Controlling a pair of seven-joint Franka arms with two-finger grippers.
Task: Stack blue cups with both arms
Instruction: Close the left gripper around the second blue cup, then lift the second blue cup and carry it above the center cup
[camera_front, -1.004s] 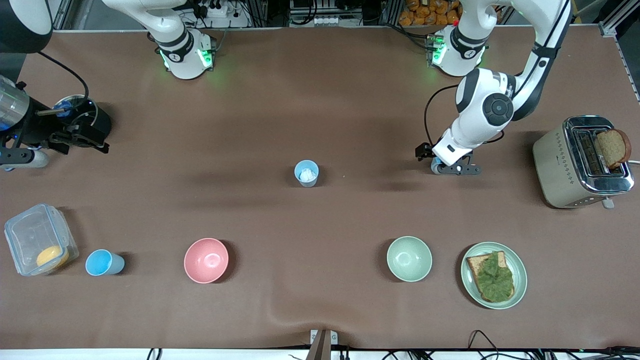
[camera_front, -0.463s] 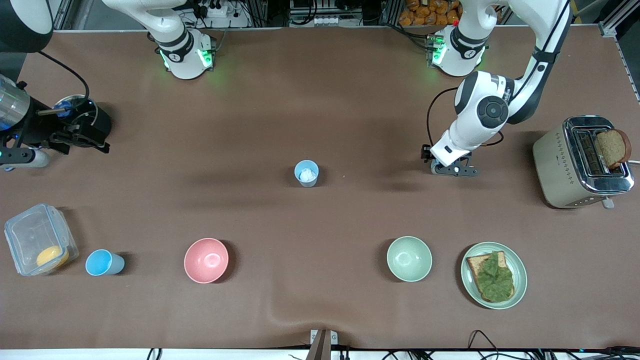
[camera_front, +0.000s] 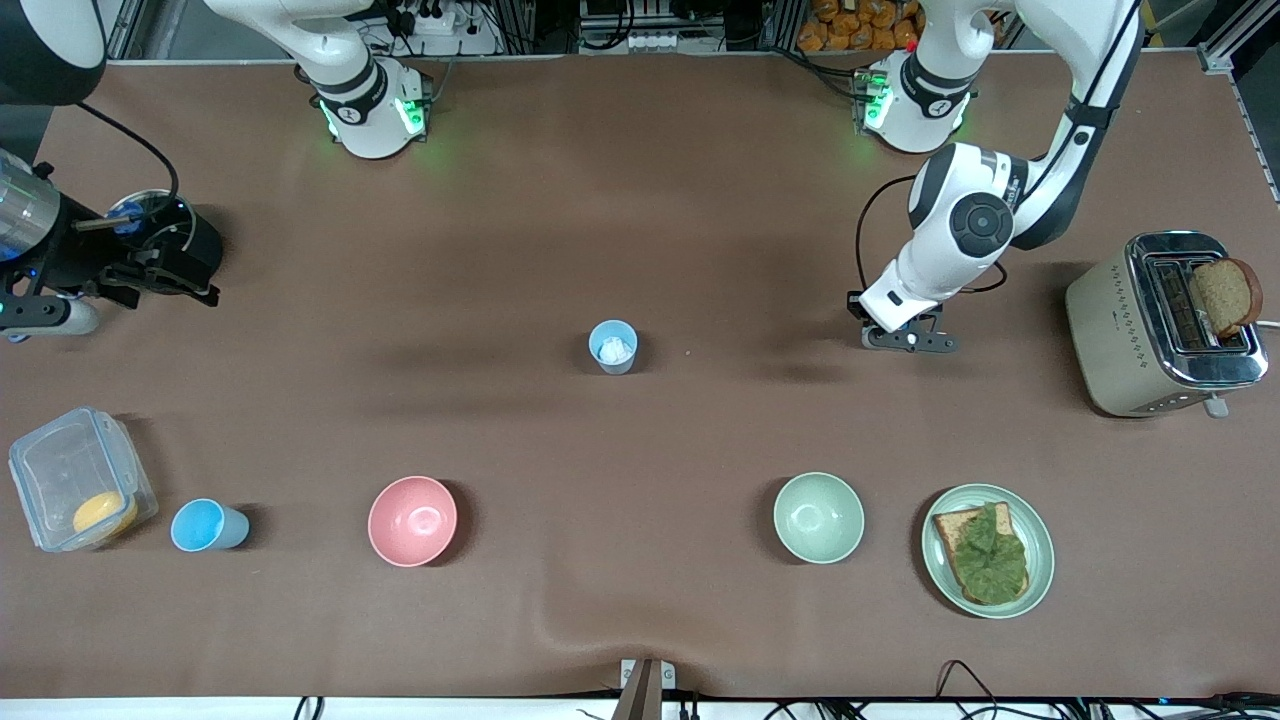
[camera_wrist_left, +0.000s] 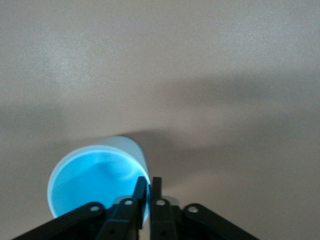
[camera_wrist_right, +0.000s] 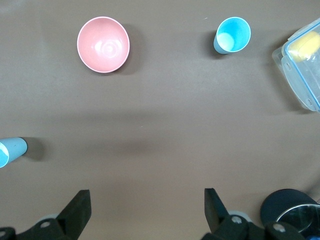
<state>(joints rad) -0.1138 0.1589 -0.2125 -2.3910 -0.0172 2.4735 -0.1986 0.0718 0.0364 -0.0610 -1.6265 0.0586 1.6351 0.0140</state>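
Jaws of the left gripper (camera_wrist_left: 146, 192) are pinched on the rim of a small tapered light-blue plastic cup (camera_wrist_left: 95, 180), one finger inside the wall, one outside, as the left wrist view shows. Jaws of the right gripper (camera_wrist_right: 145, 210) are spread wide with nothing between them.

Change noted: over the last second the left gripper (camera_front: 905, 335) has drawn slightly toward its own base and lowered a little, and the held cup is now hidden under the wrist in the front view. Judgement: the grasp is secured and carrying toward a second cup can begin.

A second light-blue cup (camera_front: 613, 347), holding something white, stands mid-table, well apart from the left gripper, toward the right arm's end. A third light-blue cup (camera_front: 207, 526) stands near the front camera, beside a clear plastic box (camera_front: 70, 480).

The right gripper (camera_front: 150, 270) waits at its own end of the table, well apart from every cup.
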